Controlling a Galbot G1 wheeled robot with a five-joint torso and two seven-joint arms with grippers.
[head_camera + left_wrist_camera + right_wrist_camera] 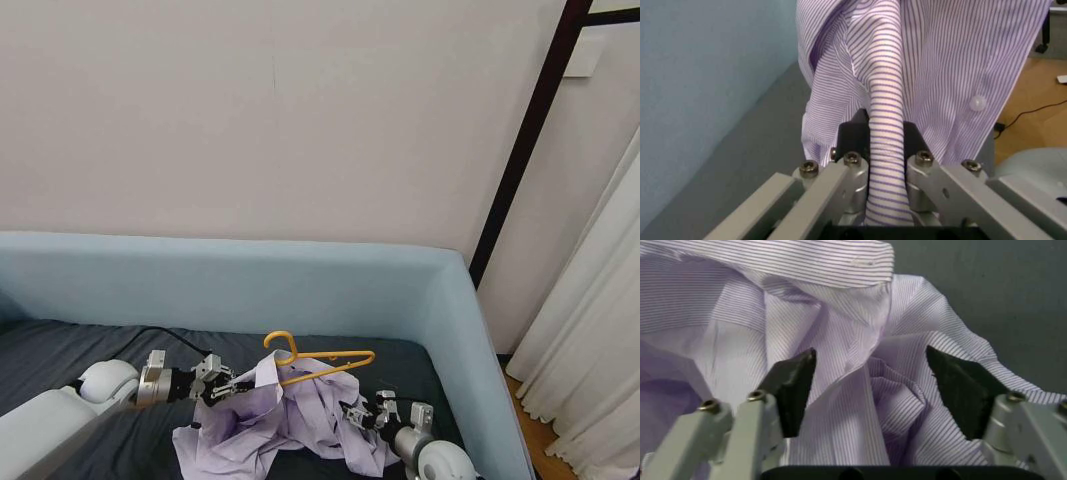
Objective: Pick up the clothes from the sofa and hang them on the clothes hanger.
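Observation:
A purple-striped white shirt (285, 420) lies crumpled on the dark sofa seat (60, 350), with a yellow hanger's left end tucked into its top. My left gripper (232, 389) sits at the shirt's left side, shut on a rolled fold of the shirt (883, 150). My right gripper (360, 417) is at the shirt's right edge, open, its fingers (797, 385) straddling a bunched fold of the shirt (873, 405) without pinching it.
The pale blue sofa backrest (230, 285) runs behind the seat and its side arm (470, 370) closes off the right. White curtains (595, 340) hang at the far right beside a dark upright pole (520, 160). A black cable (165, 335) trails over the seat.

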